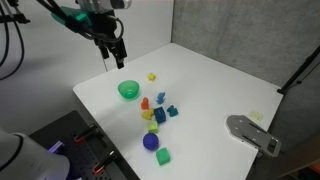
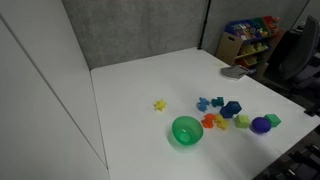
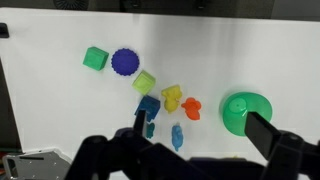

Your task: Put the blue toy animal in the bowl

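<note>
The fingers (image 3: pixel 278 140) of the gripper (image 1: pixel 114 57) are spread wide apart and nothing is held between them. In the wrist view they fill the lower edge of the picture. The gripper is hung in the air above the white table (image 1: pixel 215 85), beyond the bowl (image 1: pixel 129 90).

Between the fingers, in the wrist view, the blue toy animal (image 3: pixel 177 137) is seen lying on the table, a pale blue piece on the outer side of the toy cluster. Its shape is somewhat blurred but can be made out. A small blue piece (image 3: pixel 150 128) is set near it, and a darker blue block (image 3: pixel 148 105) lies just past that, partly covered by one finger. An orange toy (image 3: pixel 190 107) and a yellow toy (image 3: pixel 172 97) are placed on the far side of the animal. The orange one is nearest the bowl, which is bright green and stands apart from the cluster. No toy lies directly between the animal and the bowl.

Farther out a yellow-green cube (image 3: pixel 143 82), a dark blue-purple ball (image 3: pixel 125 62) and a green cube (image 3: pixel 95 58) are lined up. A yellow star-like toy (image 2: pixel 158 105) lies alone, near the bowl.

The bowl is set well in from the table edges in both exterior views. A wide bare stretch of table is left between the toys and a grey device (image 1: pixel 250 133) near one edge. A grey wall panel (image 2: pixel 140 30) stands behind the table. Coloured packs on a shelf (image 2: pixel 248 42) are too blurred to be read.
</note>
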Motion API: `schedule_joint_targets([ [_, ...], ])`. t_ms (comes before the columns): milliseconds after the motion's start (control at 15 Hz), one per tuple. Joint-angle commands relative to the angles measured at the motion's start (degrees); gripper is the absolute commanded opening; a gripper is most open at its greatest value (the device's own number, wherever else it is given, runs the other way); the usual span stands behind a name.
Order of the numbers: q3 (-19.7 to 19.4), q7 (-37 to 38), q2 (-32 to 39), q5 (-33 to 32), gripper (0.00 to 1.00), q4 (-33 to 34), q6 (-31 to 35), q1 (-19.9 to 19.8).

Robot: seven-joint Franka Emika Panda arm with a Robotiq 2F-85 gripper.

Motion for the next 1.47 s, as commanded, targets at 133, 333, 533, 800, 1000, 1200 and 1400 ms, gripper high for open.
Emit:
schedule_joint_targets([
  [133,0.1,-0.01,0.49,0.03,1.0,0.42,0.19,-0.27],
  [333,-0.51,0.07,3.59,0.75,1.0,2.51,2.08,-0.47],
  [533,-0.41,0.44,7.18,0.75,1.0,4.51,5.43,-0.57],
  [800,-0.11,0.55,14.58,1.7,1.0,8.88,10.1,0.01],
  [1000,0.25,0.65,21.59,2.78,1.0,12.78,13.56,0.46],
  [1200,0.57,1.01,28.68,2.84,1.0,16.95,16.14,0.58],
  [1400,0.62,2.57,36.73,2.31,1.0,21.84,18.0,0.38],
])
